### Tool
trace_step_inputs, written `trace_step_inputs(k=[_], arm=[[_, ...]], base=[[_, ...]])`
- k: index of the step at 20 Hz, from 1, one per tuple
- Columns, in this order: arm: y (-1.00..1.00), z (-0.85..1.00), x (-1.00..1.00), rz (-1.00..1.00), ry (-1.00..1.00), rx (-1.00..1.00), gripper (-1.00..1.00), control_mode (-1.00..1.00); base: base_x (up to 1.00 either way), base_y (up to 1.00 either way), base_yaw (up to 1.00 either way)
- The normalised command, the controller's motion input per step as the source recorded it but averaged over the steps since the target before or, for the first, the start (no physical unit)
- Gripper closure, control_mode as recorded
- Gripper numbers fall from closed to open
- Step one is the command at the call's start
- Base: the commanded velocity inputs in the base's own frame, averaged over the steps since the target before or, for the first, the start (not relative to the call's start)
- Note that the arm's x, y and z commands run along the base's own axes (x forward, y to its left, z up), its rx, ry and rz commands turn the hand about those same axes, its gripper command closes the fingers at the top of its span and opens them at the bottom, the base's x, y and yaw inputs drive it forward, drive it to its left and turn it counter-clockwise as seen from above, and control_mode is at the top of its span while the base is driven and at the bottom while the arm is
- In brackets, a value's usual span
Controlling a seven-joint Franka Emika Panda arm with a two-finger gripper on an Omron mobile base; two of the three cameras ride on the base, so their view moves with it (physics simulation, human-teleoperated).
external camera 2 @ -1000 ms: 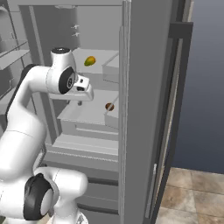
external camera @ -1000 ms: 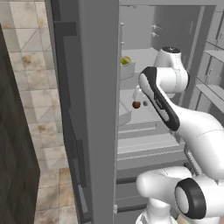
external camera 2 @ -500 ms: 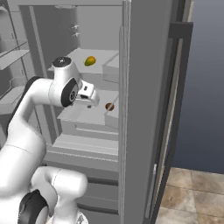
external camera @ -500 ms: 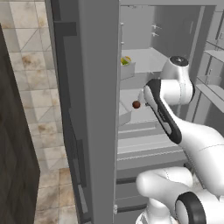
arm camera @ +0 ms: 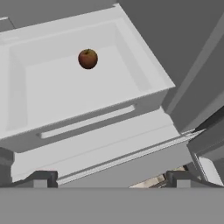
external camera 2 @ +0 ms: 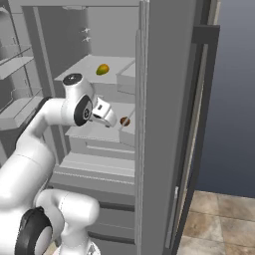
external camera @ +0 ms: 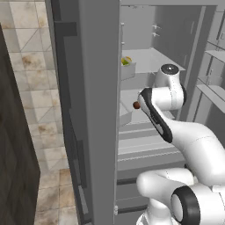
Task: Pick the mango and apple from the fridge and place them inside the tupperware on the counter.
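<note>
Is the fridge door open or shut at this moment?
Open. The fridge interior shows, with the mango on an upper shelf and the apple lying in a bin below; the door stands swung out edge-on.

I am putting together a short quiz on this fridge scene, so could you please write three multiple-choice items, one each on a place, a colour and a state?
1. Where does the small dark red-brown apple lie?
A. In a pale grey drawer-like bin of the tall grey fridge
B. On the tiled floor
C. Between the gripper's fingers

2. What colour is the rounded fruit on the upper shelf, the mango?
A. Purple
B. Yellow-orange with green
C. White

3. How does the gripper stand?
A. Shut on the apple
B. Shut on nothing
C. Open, holding nothing

Answers:
1 A, the hand view shows the apple resting on the bin's floor.
2 B, the right base view shows its yellow-orange and green skin.
3 C, the hand view shows the fingertips wide apart, with the apple far from them.
</note>
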Motion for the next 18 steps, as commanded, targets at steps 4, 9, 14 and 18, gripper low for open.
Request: trace_step_inputs(k=[4, 9, 14, 18], arm=[[0.0, -0.09, 0.03, 0.0, 0.0, 0.0, -1.0, -1.0], [0.0, -0.07, 0.0, 0.0, 0.0, 0.0, -1.0, -1.0], [0.0, 0.0, 0.01, 0.0, 0.0, 0.0, -1.0, -1.0], [0.0, 0.0, 0.09, 0.0, 0.04, -0.01, -1.0, 1.0]], base=[[0.0, 0.0, 0.0], [0.0, 0.0, 0.0], [0.0, 0.0, 0.0], [0.15, 0.0, 0.0]])
